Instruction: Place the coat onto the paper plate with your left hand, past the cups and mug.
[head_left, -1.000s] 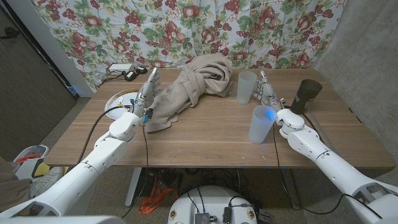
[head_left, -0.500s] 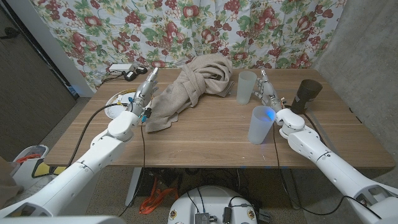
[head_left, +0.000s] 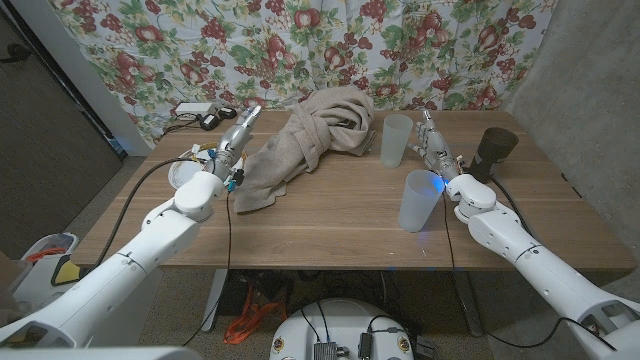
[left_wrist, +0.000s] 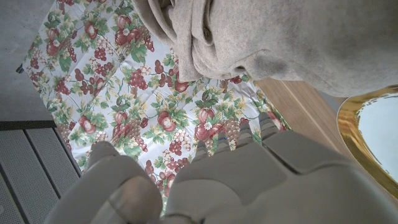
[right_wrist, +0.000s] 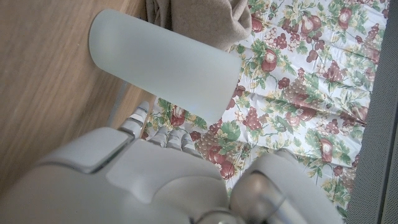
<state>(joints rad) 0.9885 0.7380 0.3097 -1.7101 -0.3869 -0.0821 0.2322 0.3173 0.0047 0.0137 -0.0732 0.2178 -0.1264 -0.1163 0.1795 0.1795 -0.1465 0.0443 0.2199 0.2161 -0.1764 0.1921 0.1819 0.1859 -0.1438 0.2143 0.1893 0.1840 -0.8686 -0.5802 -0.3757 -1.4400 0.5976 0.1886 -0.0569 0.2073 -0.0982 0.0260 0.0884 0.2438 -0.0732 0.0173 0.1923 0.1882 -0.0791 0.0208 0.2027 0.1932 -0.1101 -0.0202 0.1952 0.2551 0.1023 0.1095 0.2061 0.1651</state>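
Observation:
The beige coat (head_left: 305, 140) lies bunched at the back middle of the table, one end trailing toward the front left. My left hand (head_left: 238, 140) stands just left of that coat, fingers straight and apart, holding nothing. The paper plate (head_left: 183, 171), white with a gold rim, lies left of the hand, partly hidden behind my left arm. In the left wrist view the coat (left_wrist: 298, 37) hangs beyond my left hand (left_wrist: 217, 180), with the plate's rim (left_wrist: 348, 118) beside it. My right hand (head_left: 434, 148) stands open just right of two frosted cups (head_left: 397, 140) (head_left: 419, 200).
A dark mug (head_left: 492, 152) stands at the right, past my right hand. The right wrist view has the far frosted cup (right_wrist: 165, 65) close to my right hand (right_wrist: 155, 180). A power strip (head_left: 196, 109) and black plugs lie at the back left corner. A floral curtain hangs behind the table.
My left forearm has swung outward over the plate, covering more of it; the hand's fingers now point more toward the right. My right hand has edged slightly to the right.

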